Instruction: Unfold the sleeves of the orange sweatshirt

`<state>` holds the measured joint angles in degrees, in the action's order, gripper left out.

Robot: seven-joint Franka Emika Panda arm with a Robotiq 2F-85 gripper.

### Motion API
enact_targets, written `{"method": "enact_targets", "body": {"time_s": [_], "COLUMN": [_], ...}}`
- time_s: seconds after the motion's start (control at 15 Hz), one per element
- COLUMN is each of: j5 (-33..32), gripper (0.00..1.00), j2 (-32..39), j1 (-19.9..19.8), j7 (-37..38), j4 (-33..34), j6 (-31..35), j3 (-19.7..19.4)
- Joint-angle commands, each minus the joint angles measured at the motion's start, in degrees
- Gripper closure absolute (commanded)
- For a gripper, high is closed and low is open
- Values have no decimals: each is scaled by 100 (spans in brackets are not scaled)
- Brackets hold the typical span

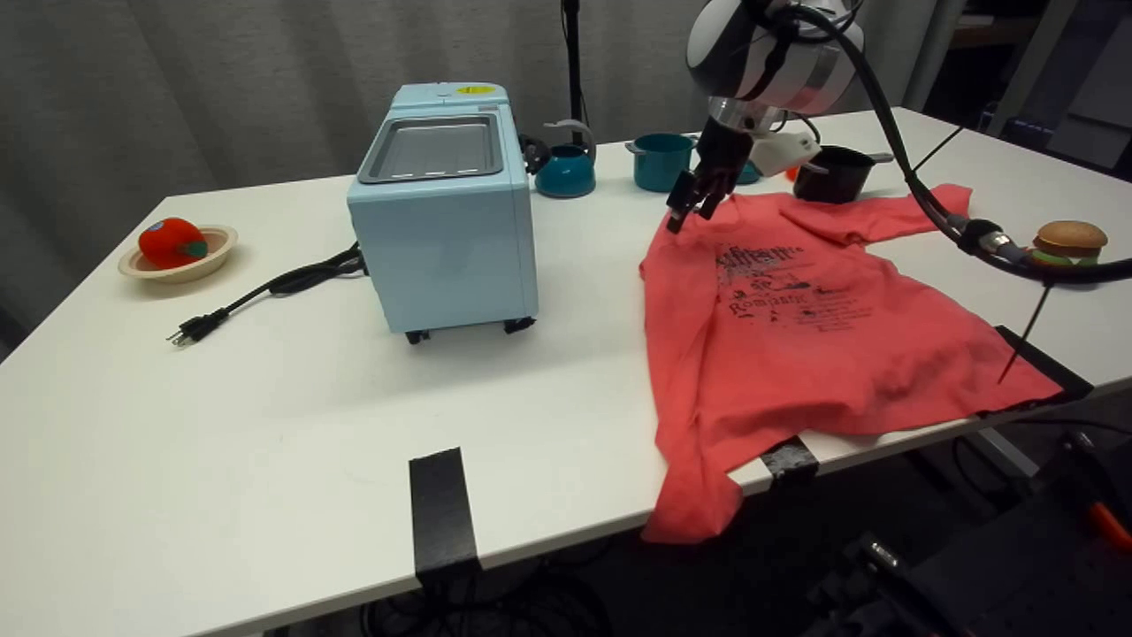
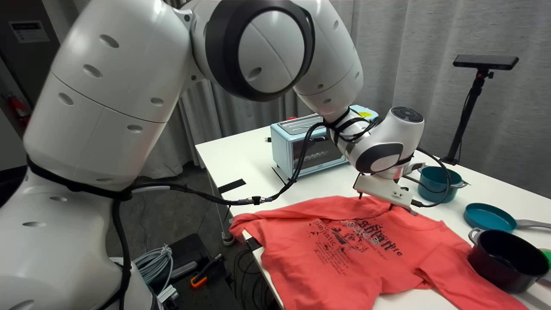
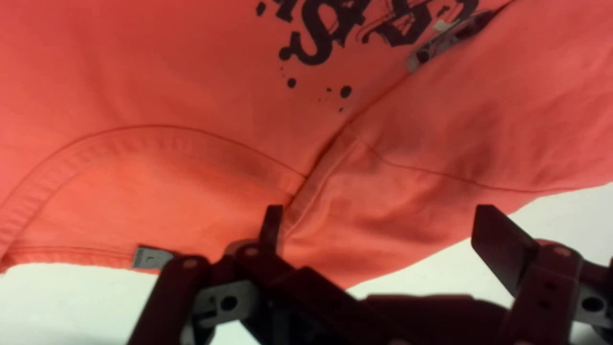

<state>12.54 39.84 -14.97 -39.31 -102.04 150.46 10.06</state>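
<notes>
The orange sweatshirt (image 1: 831,354) lies print side up on the white table, also in an exterior view (image 2: 327,271) and the wrist view (image 3: 191,72). One sleeve (image 1: 676,372) is folded down along the body's side, and its cuff hangs over the table edge; it also shows in an exterior view (image 2: 288,212) and the wrist view (image 3: 541,96). The other sleeve (image 1: 911,217) stretches out sideways past the black pot, also in an exterior view (image 2: 469,277). My gripper (image 3: 380,209) is open and empty over the folded sleeve's shoulder beside the collar; it shows in an exterior view (image 1: 692,212).
A light-blue toaster oven (image 1: 447,248) stands beside the sweatshirt. A black pot (image 2: 506,262) stands close to the outstretched sleeve. A teal pot (image 2: 437,183), a teal pan (image 2: 488,216) and a teal kettle (image 1: 566,172) stand behind. A toy burger (image 1: 1068,243) lies at the right.
</notes>
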Motion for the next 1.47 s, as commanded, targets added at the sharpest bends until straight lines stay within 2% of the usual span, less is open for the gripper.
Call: {"method": "enact_targets", "body": {"time_s": [0.0,0.2,0.33,0.6,0.93,1.0,1.27,1.4], "j5": [-67,-19,-13,-39,-22,-25,-15,28], "gripper": [0,2,24,57,94,99,99,99], "j2": [-40,-33,-33,-46,-52,-56,-46,-5], "j1": [-127,-117,-105,-81,-62,-56,-50,-79], "j7": [-70,-79,-65,-31,8,12,24,-82], "j4": [44,62,69,71,82,81,82,83], "j6": [-433,-565,-609,-702,-835,-845,-788,-501], "j3": [100,94,79,43,18,9,1,52]}}
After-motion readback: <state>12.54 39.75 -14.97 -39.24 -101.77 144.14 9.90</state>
